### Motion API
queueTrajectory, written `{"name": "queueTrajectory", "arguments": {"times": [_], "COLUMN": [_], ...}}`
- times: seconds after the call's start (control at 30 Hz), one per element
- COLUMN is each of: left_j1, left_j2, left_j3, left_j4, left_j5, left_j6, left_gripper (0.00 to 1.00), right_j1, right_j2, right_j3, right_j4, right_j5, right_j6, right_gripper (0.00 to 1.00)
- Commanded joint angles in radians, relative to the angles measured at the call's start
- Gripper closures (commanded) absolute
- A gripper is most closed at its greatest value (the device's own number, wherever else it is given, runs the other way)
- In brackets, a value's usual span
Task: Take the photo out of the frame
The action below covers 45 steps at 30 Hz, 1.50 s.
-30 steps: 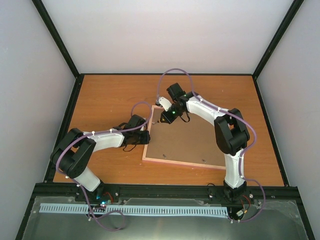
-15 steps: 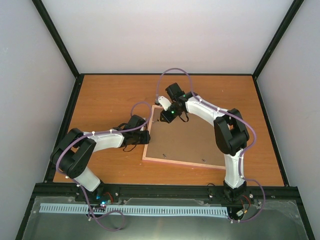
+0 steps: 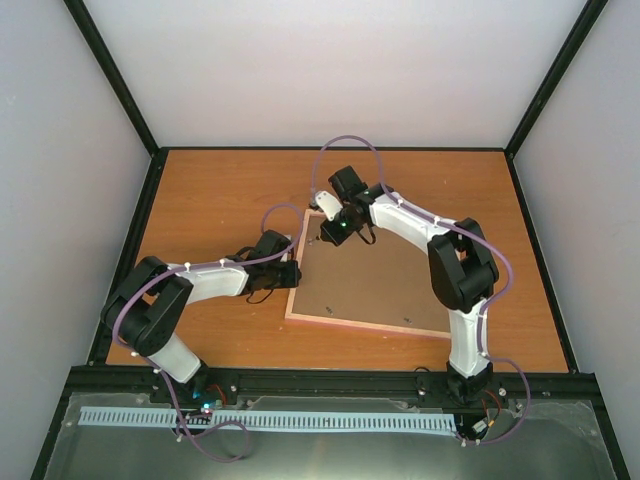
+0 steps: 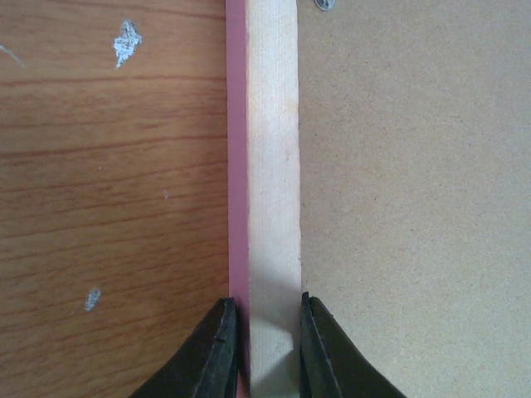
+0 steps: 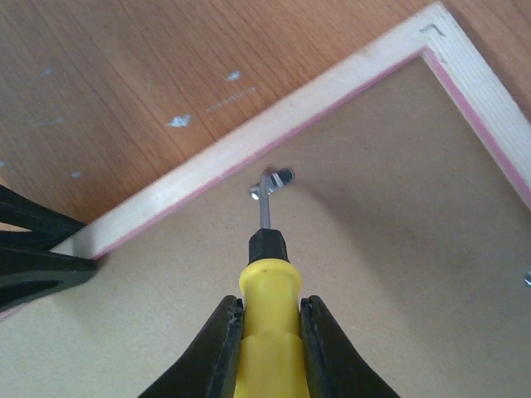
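The pink frame (image 3: 296, 272) lies face down on the table, its brown backing board (image 3: 380, 280) up. The photo is hidden under the board. My left gripper (image 3: 293, 274) is shut on the frame's left rail; in the left wrist view its fingers (image 4: 217, 352) clamp the pale wood edge (image 4: 272, 182). My right gripper (image 3: 327, 238) is shut on a yellow-handled screwdriver (image 5: 267, 332). Its metal tip touches a small metal retaining clip (image 5: 272, 181) on the board near the frame's left rail.
Another small clip (image 3: 407, 321) sits on the board near the frame's near rail, and one shows at the top of the left wrist view (image 4: 325, 4). Black posts (image 3: 120, 90) stand at the table's far corners. The left gripper's fingers show in the right wrist view (image 5: 33, 249).
My right gripper with the screwdriver has shifted slightly toward the frame's far left corner. The left arm and the frame have not moved.
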Motion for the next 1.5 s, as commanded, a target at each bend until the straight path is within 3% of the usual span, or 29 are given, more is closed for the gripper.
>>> {"name": "queueTrajectory", "arguments": {"times": [0.0,0.33,0.57,0.63,0.73,0.8,1.07,1.17,1.2,1.27,1.47], "left_j1": [-0.006,-0.006,-0.006,-0.006,-0.006,-0.006,-0.006,-0.006,-0.006,-0.006,-0.006], "left_j2": [0.025,0.031,0.014,-0.005,-0.046,-0.073,-0.181,-0.214,-0.228,-0.277,-0.358], "left_j3": [-0.022,-0.007,0.014,0.022,0.037,0.062,0.183,0.251,0.271,0.292,0.419], "left_j4": [-0.023,-0.030,-0.073,-0.080,-0.079,-0.079,-0.166,-0.209,-0.216,-0.197,-0.270], "left_j5": [0.032,0.020,-0.009,-0.021,-0.018,-0.025,-0.027,-0.035,-0.046,-0.049,-0.196], "left_j6": [-0.020,-0.025,-0.012,0.009,0.067,0.103,0.217,0.276,0.294,0.348,0.479], "left_gripper": [0.99,0.99,0.98,0.91,0.66,0.55,0.46,0.36,0.29,0.02,0.00], "right_j1": [-0.009,-0.080,-0.129,-0.134,-0.162,-0.164,-0.163,-0.165,-0.166,-0.171,-0.178], "right_j2": [-0.074,-0.395,-0.548,-0.545,-0.547,-0.551,-0.575,-0.603,-0.615,-0.637,-0.688], "right_j3": [-0.071,-0.306,-0.562,-0.575,-0.565,-0.570,-0.563,-0.564,-0.564,-0.565,-0.527], "right_j4": [-0.054,-0.026,0.155,0.135,0.123,0.123,0.109,0.108,0.108,0.107,0.073], "right_j5": [0.170,0.126,-0.004,-0.038,-0.090,-0.110,-0.129,-0.127,-0.129,-0.138,-0.155], "right_j6": [-0.015,-0.065,-0.116,-0.149,-0.150,-0.163,-0.176,-0.176,-0.175,-0.174,-0.170], "right_gripper": [0.97,0.97,0.97,0.97,0.97,0.97,0.97,0.97,0.97,0.97,0.97]}}
